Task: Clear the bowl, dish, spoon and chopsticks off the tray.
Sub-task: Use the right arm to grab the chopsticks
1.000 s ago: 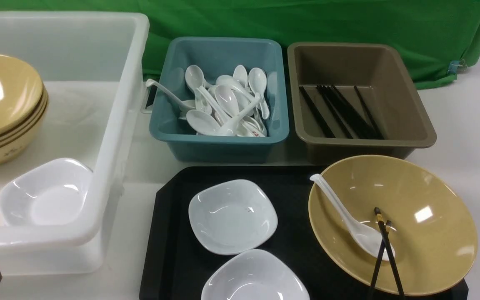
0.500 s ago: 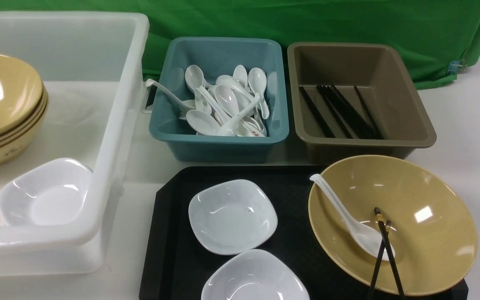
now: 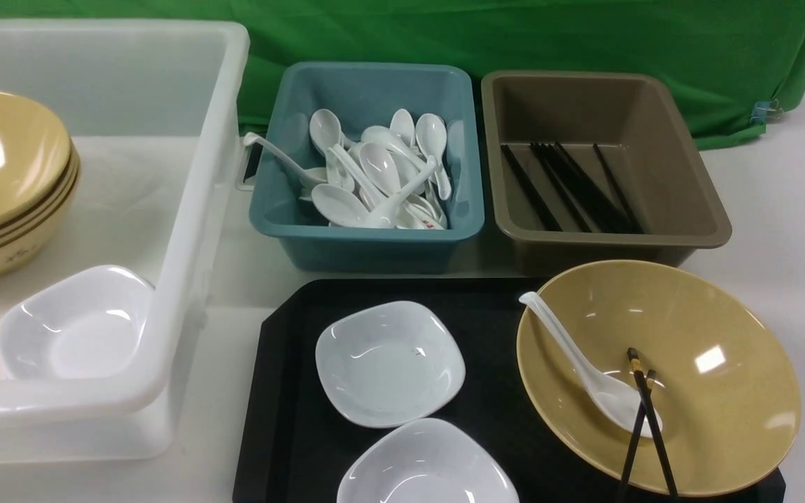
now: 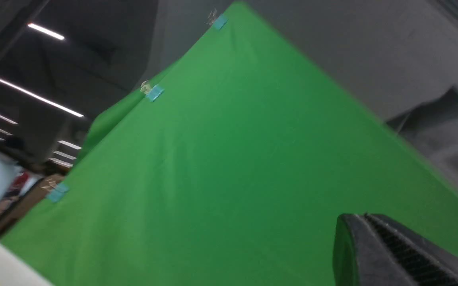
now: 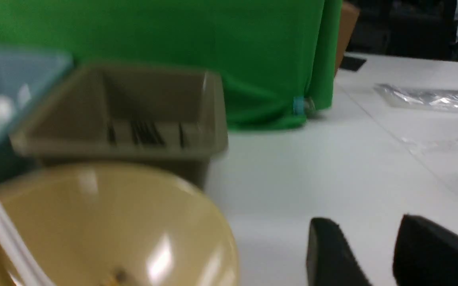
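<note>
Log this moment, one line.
mustard-yellow glossy bowl: on black plastic tray | white glossy spoon, black chopsticks: in bowl | left pincer: shut | right pincer: open

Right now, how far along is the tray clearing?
Done: nothing certain; a third white dish sits in the clear bin.
In hand: nothing. The left hand is shut and empty; the right hand is open beside the bowl.
Left: the bowl holding the spoon and chopsticks, the far white dish and the near white dish, all on the black tray.

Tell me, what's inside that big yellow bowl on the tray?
A white spoon and two black chopsticks lie in the bowl. The chopsticks cross over the spoon's scoop, hiding part of it; their near ends leave the picture.
</note>
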{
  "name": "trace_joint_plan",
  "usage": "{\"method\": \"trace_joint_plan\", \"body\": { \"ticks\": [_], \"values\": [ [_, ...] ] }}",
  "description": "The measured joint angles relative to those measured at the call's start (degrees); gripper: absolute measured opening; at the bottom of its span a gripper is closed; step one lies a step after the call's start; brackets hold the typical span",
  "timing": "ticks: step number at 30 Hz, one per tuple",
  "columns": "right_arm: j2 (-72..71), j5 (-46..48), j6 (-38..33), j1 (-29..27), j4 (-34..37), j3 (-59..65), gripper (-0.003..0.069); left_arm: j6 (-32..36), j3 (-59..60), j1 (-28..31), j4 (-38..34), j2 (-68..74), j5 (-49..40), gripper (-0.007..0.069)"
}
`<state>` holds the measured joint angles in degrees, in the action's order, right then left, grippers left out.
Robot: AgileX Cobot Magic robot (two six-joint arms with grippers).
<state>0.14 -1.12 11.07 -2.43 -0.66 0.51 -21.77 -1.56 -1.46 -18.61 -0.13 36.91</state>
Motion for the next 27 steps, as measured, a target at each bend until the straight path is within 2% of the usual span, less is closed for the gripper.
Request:
{"method": "trace_joint_plan", "body": {
  "ticks": [1, 2, 3, 5, 8, 12, 13, 14, 15, 16, 17, 18, 22, 24, 27],
  "values": [
    [0.0, -5.3, 8.0, 0.0, 0.7, 0.0, 0.0241, -1.7, -4.1, 0.0, 0.3, 0.0, -3.5, 0.0003],
    [0.0, -5.9, 8.8, 0.0, 1.1, 0.0, 0.0241, -2.1, -4.7, 0.0, 0.4, 0.2, -4.1, 0.0003],
    [0.0, -9.6, 13.1, 0.0, 1.6, 0.0, 0.0241, -2.5, -11.5, 0.0, 2.0, 1.8, -11.6, 0.0003],
    [0.0, -13.4, 16.0, 0.0, 2.1, 0.0, 0.0241, -3.0, -19.3, 0.0, 4.9, 5.5, -21.3, 0.0003],
    [0.0, -17.6, 17.5, 0.0, 2.5, 0.0, 0.0241, -2.4, -31.9, 0.0, 8.3, 15.2, -40.7, 0.0003],
    [0.0, -21.4, 23.4, 0.1, 2.6, 0.0, 0.0212, 7.5, -45.7, 0.0, 7.8, 29.6, -65.0, 0.0003],
    [0.0, -19.5, 24.6, 0.4, 2.0, -0.8, 0.0195, 10.9, -47.6, 0.0, 7.2, 33.6, -69.6, 0.0003],
    [0.2, -15.2, 25.6, 0.9, 1.2, -2.6, 0.0167, 14.3, -49.7, 0.0, 5.9, 37.5, -75.3, 0.0003],
    [1.6, -5.1, 25.4, 1.8, 0.1, -7.7, 0.0104, 19.5, -51.0, 0.0, 3.8, 43.6, -81.0, 0.0003],
    [2.6, -2.4, 25.0, 2.4, -0.1, -9.3, 0.0086, 20.8, -51.1, 0.0, 3.2, 45.1, -82.1, 0.0003],
    [5.5, 5.8, 22.5, 3.7, -0.4, -14.2, 0.004, 25.2, -51.2, 0.0, 1.0, 50.1, -84.9, 0.0003],
    [9.3, 13.9, 19.3, 5.4, -0.4, -19.5, 0.0024, 28.9, -51.2, 0.0, -0.9, 54.3, -86.7, 0.0003],
    [25.1, 35.3, 10.1, 12.1, -0.2, -34.6, 0.0008, 36.3, -51.2, -0.9, -6.1, 64.0, -88.6, 0.0],
    [34.4, 43.8, 6.3, 16.2, -0.2, -40.9, -0.0002, 38.6, -51.2, -4.5, -7.2, 67.5, -88.6, -0.0008],
    [46.8, 51.2, 1.9, 20.7, 2.7, -46.3, -0.0007, 38.6, -51.2, -11.3, -6.0, 69.2, -88.1, -0.001]
  ]
}}
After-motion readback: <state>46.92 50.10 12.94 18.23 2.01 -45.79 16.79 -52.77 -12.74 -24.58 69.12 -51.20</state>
